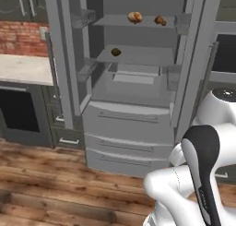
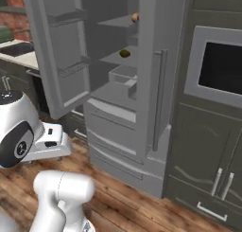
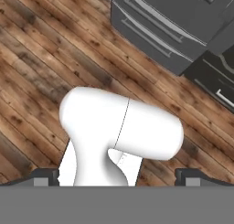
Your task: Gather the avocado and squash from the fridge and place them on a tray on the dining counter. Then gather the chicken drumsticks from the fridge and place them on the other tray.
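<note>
Wooden plank floor (image 1: 55,188) filled the lower left of the left base view, with a grey fridge (image 1: 133,128) standing open at the centre. Both fridge doors were swung out; door bins showed on each side. On the upper shelf (image 1: 138,21), near the top centre of the frame, lay two chicken drumsticks: a golden-brown one (image 1: 135,17) and, to its right and apart from it, a darker reddish one (image 1: 160,20). On the shelf below, left of centre, sat the avocado (image 1: 116,51), alone. A clear drawer (image 1: 133,75) sat under that shelf. A tabletop (image 1: 23,68) with a pale stone surface ran along the left edge, brick wall (image 1: 20,38) above it. The white arm occupied the lower right corner.

Right base view: same fridge seen from the right, its near door edge-on at the centre. The avocado (image 2: 125,53) showed on the middle shelf, centre top. One drumstick (image 2: 135,17) was partly hidden behind the door edge. A dark oven (image 2: 222,67) was set in the cabinetry at the right.

Hand view: camera looked down on plank floor and the fridge's lower drawers at the upper right. Fingers (image 3: 45,176) stood spread wide at the bottom corners, holding nothing.
</note>
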{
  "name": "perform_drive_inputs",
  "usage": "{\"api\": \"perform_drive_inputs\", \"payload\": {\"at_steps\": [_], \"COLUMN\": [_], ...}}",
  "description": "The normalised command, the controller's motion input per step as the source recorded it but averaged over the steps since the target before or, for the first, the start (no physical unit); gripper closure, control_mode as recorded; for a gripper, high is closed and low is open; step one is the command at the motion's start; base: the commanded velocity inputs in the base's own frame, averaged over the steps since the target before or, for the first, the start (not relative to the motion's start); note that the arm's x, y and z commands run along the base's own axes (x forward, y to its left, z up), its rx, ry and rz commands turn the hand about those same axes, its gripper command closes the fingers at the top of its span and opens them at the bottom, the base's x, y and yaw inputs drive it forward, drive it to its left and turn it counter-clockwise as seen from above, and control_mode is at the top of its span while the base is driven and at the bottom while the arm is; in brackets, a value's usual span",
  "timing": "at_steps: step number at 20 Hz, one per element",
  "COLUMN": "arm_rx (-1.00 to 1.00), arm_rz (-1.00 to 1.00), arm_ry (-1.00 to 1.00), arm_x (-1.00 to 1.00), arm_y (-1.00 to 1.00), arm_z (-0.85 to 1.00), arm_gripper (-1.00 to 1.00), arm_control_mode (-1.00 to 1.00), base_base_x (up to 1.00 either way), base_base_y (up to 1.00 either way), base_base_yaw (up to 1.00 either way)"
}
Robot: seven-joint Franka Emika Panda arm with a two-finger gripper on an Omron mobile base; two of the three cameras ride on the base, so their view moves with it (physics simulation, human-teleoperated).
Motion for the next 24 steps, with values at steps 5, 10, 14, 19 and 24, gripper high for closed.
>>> {"api": "perform_drive_inputs", "payload": {"at_steps": [5, 10, 14, 19, 24], "arm_rx": [0.0, 0.0, 0.0, 0.0, 0.0], "arm_rz": [0.0, 0.0, 0.0, 0.0, 0.0], "arm_ry": [0.0, 0.0, 0.0, 0.0, 0.0], "arm_x": [0.0, 0.0, 0.0, 0.0, 0.0], "arm_y": [0.0, 0.0, 0.0, 0.0, 0.0], "arm_z": [0.0, 0.0, 0.0, 0.0, 0.0], "arm_gripper": [-1.0, -1.0, -1.0, -1.0, -1.0], "arm_control_mode": [1.0, 1.0, 1.0, 1.0, 1.0], "base_base_x": [0.54, 0.52, 0.52, 0.53, 0.55], "base_base_y": [0.37, 0.38, 0.39, 0.38, 0.39], "base_base_yaw": [-0.35, -0.35, -0.35, -0.34, -0.32]}}
